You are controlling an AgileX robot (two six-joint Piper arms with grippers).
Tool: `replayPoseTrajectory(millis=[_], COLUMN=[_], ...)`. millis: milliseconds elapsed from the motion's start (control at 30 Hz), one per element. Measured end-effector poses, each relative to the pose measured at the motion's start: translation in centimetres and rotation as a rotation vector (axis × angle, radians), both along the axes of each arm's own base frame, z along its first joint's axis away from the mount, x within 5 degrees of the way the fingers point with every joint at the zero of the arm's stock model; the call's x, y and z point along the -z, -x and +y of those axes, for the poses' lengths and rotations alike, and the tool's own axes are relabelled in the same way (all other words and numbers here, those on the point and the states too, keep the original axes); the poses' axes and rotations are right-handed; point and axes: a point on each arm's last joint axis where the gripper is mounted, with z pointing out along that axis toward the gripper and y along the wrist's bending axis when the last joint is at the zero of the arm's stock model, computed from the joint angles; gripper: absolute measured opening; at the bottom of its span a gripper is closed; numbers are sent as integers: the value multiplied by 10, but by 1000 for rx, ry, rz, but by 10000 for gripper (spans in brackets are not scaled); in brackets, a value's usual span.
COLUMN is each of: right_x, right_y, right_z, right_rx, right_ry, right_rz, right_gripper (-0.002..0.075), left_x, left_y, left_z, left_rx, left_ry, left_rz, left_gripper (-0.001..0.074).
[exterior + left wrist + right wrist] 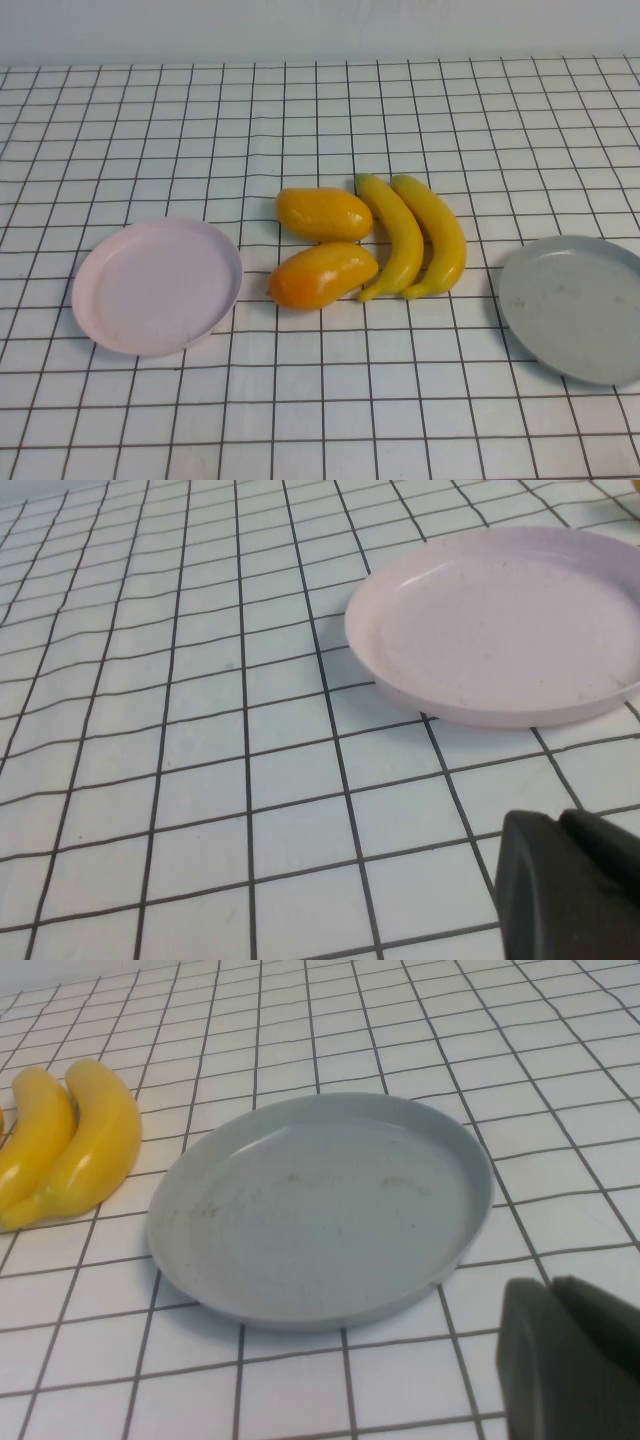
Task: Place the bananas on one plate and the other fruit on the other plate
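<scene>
Nothing is sorted yet: 2 bananas [415,238] and 2 mangoes [322,245] lie on the tabletop [320,410]. Left tool [575,880], clenched, sits near the empty pink plate [500,620]; right tool [575,1355], clenched, near the empty grey-blue plate [320,1205].

I had both arms pulled back on my side of the table, so neither one showed from the raised camera. The left gripper [570,885] appeared only in its own wrist camera, as a dark rounded block low in the corner, hanging above the table surface and touching nothing. Its jaws were closed with nothing between them. The right gripper [570,1360] looked much the same in its wrist camera: a dark block in the lower corner, raised off the table, jaws closed and holding nothing. Both wrists were angled downward and forward over the work surface.
</scene>
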Motion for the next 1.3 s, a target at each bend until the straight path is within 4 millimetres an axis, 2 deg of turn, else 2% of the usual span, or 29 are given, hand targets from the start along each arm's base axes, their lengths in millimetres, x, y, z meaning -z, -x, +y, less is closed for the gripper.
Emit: replayPoseTrajectory(millis=[967,1033,1133,1200,1300], right_x=[0,0,0,0,0], right_y=[0,0,0,0,0], right_z=[0,0,0,0,0], right_rx=[0,0,0,0,0], right_ry=[0,0,0,0,0], right_rz=[0,0,0,0,0], right_gripper=[-16,-16,-16,-16,-16], left_x=[-1,-6,-20,-29,-37], left_y=[0,-1,-3,-4,-4], left_z=[-1,-3,-6,-4,1], left_rx=[-4,-20,-65,-92,-115], left_ry=[32,194,666,894,1040], left_rz=[-8,-49,-139,-215,-302], left_gripper=[-2,-2,-2,-2,-2])
